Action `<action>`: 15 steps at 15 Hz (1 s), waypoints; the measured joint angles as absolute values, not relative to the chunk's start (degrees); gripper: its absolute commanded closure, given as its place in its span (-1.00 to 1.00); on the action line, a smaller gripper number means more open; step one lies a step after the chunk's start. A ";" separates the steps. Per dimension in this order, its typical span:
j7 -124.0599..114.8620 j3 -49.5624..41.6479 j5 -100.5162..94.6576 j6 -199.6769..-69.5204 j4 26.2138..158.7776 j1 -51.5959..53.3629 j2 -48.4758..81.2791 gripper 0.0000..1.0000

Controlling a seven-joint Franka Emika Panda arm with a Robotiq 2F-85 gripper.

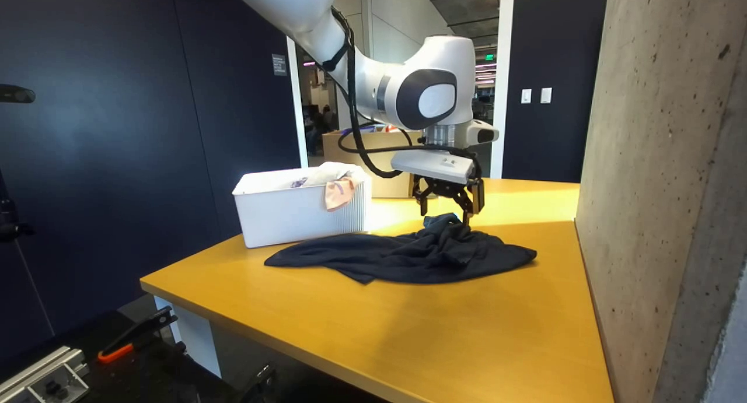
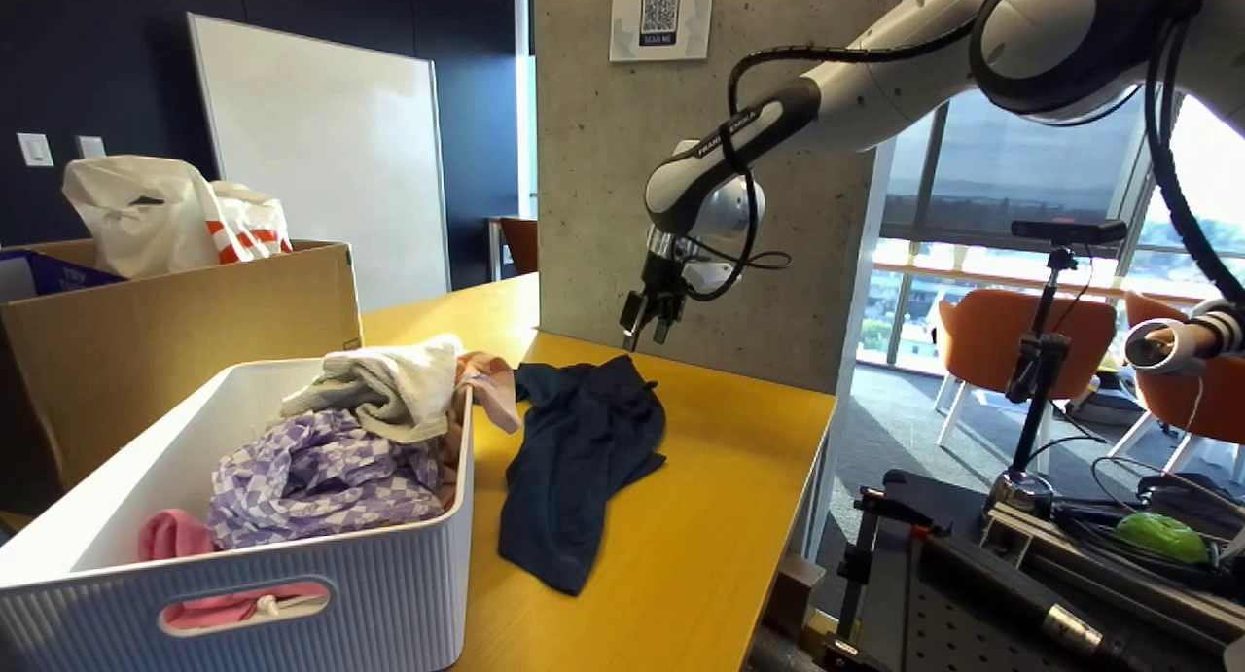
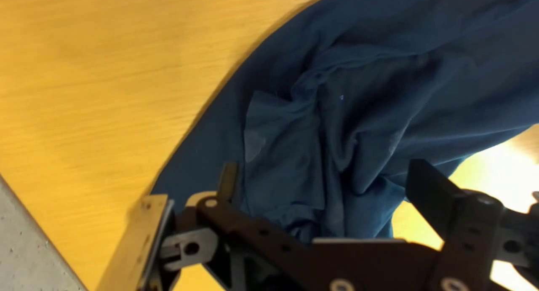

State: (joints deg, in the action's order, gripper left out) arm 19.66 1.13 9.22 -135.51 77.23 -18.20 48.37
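1. On the arm [image 2: 866, 103], lettering is spelling "FRAN", then, past a black strap [image 2: 731, 147] that is covering part of the name, "EMIKA".
2. A poster [image 2: 622, 30] is hanging on the concrete pillar [image 2: 584, 166]; its QR code [image 2: 660, 11] is sitting above the words "SCAN ME", while the print higher up is showing too small to read surely.
3. A gray sign [image 1: 279, 65] on the dark wall [image 1: 105, 100] is carrying text too small to read.
4. The gripper [image 3: 324, 177] is pointing down, its jaws standing wide apart.
5. The dark blue cloth [image 3: 290, 169] is lying crumpled on the yellow table [image 2: 739, 439], directly beneath the gripper; in the wrist view its folds are bunching between the fingers [image 3: 429, 190].
6. In both exterior views the gripper is hanging just over the cloth's heaped part; I cannot tell whether a fingertip is touching the fabric.
7. The cloth is stretching alongside a white ribbed bin [image 2: 409, 594], near its wall, and a peach cloth [image 2: 491, 390] is draping over the bin's rim.
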 measured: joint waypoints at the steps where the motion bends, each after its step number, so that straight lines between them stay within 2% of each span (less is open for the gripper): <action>1: 19.16 1.18 10.05 -134.14 76.73 -18.43 48.89 -1.00; 15: 14.66 1.56 16.31 -129.99 69.71 -21.74 57.42 -1.00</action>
